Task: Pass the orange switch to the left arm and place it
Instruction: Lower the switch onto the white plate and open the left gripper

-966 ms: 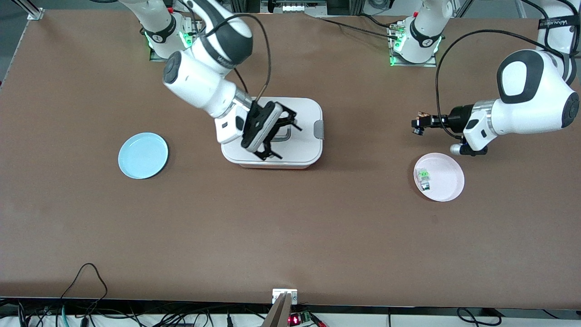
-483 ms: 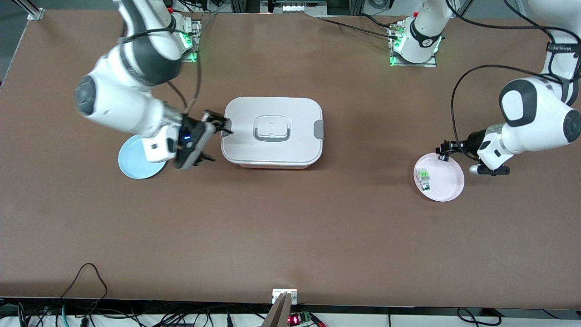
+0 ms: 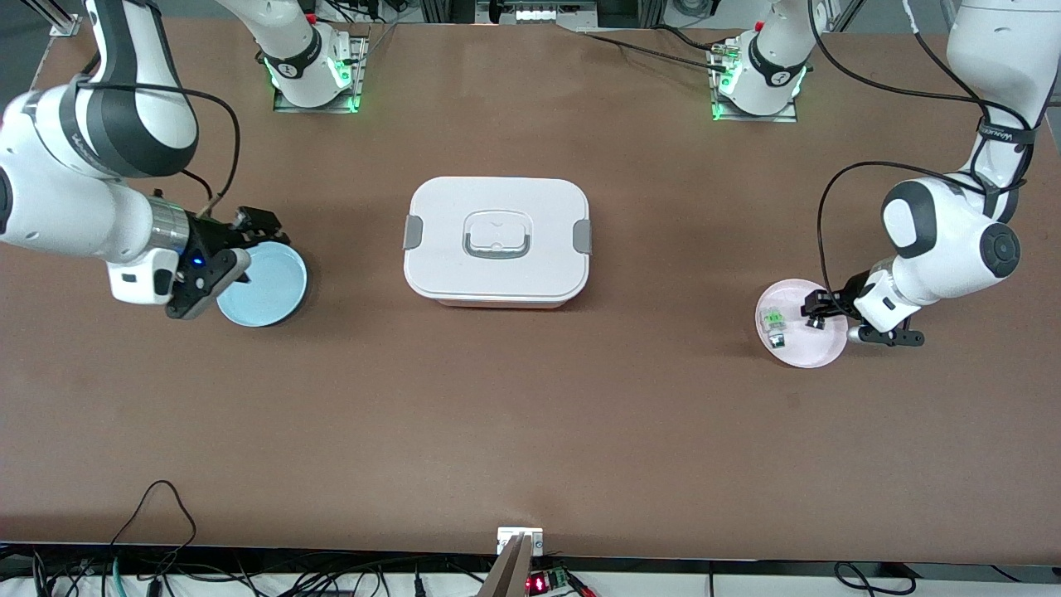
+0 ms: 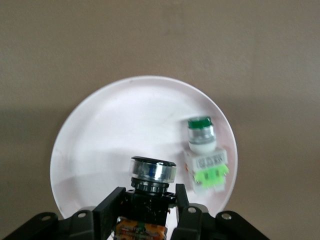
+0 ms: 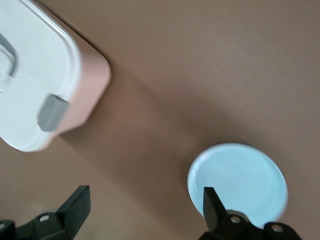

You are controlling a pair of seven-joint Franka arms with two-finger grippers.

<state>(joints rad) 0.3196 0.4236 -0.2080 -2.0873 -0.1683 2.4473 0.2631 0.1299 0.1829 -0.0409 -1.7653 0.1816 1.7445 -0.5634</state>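
The orange switch (image 4: 148, 202), black with an orange end and a chrome ring, sits between my left gripper's fingers. My left gripper (image 3: 814, 313) is shut on it low over the pink plate (image 3: 821, 348), as the left wrist view (image 4: 145, 212) also shows. My right gripper (image 3: 253, 242) is open and empty over the rim of the blue plate (image 3: 269, 294), apart from the box. Its fingers stand wide apart in the right wrist view (image 5: 144, 205). The white box (image 3: 448, 265) with grey clips stands mid-table between the two plates.
A small green-and-clear component (image 3: 774, 322) lies on the pink plate (image 4: 110, 130) beside the held switch; it also shows in the left wrist view (image 4: 205, 157). The right wrist view shows the box corner (image 5: 30, 75) and the blue plate (image 5: 240, 180).
My right arm swung from above the box to the blue plate at its own end of the table. My left gripper came down over the pink plate with the switch.
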